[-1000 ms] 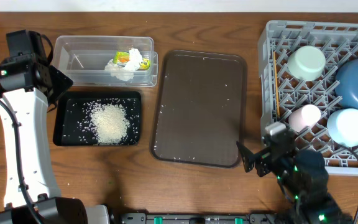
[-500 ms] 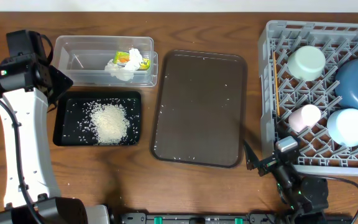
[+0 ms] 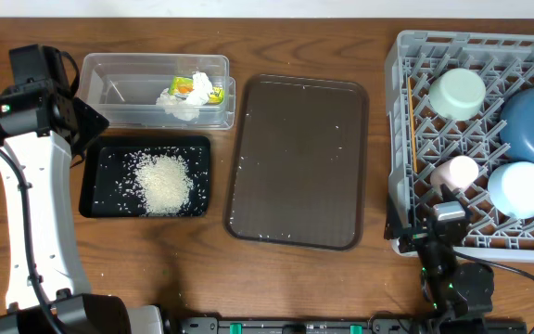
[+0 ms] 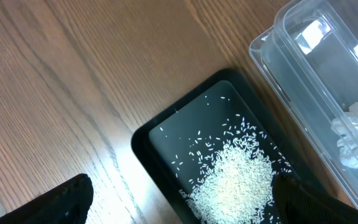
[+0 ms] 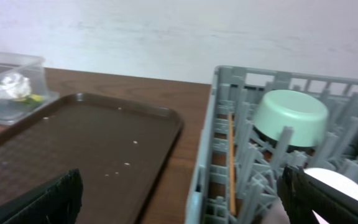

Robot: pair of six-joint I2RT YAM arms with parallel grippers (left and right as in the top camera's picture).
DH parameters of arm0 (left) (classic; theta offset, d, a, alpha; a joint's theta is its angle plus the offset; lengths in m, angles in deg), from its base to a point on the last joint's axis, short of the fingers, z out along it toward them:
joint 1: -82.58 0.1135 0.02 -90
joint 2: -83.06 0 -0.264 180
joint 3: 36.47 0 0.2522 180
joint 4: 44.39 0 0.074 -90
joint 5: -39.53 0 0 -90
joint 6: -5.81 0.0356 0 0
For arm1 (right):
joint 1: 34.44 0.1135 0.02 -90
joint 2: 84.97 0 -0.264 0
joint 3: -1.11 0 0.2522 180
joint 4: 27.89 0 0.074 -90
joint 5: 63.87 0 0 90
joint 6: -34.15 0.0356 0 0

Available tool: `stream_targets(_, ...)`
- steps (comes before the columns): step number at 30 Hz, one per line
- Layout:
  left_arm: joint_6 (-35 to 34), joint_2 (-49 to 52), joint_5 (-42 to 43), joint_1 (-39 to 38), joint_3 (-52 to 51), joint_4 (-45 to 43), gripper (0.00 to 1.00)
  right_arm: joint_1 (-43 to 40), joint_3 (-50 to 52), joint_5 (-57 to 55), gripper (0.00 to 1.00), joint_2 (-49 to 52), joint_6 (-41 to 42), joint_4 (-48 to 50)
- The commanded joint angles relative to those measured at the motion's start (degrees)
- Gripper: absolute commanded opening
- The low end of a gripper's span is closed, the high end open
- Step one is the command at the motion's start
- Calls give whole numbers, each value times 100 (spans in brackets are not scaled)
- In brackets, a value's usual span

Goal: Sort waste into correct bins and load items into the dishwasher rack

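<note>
Hanging close by the rack (image 3: 401,93), the right pincer (image 5: 182,194), wide open and empty like the left pincer (image 4: 188,202), could knock the pink cup (image 3: 457,173).

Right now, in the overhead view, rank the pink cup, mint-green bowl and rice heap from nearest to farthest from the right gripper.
1. Pink cup, in the rack beside the right gripper.
2. Mint-green bowl, farther back in the rack.
3. Rice heap, in the black tray, far left.

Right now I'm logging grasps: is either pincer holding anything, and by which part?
Nothing is held. The left pincer and the right pincer both stand open with nothing between their fingers.
</note>
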Motion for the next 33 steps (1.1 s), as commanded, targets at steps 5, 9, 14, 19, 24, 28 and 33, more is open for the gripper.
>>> stream_targets(5, -44, 9, -28, 24, 17, 13, 94, -184, 26, -170, 99, -57, -170, -17)
stream_targets(9, -46, 9, -28, 24, 17, 13, 94, -358, 26, -173, 99, -57, -170, -17)
stream_targets(14, -44, 9, -28, 24, 17, 13, 94, -549, 26, -173, 99, -52, -173, -17)
stream_targets(19, -46, 9, -28, 24, 17, 13, 94, -551, 26, -173, 99, -52, -173, -17)
stream_targets(24, -46, 9, -28, 24, 17, 13, 94, -551, 26, -173, 99, -52, -170, -17)
stream_targets(28, -46, 9, -28, 24, 17, 13, 94, -551, 26, -173, 99, -52, -170, -17)
stream_targets(33, -46, 9, -28, 24, 17, 13, 94, -551, 26, -173, 99, -52, -170, -17)
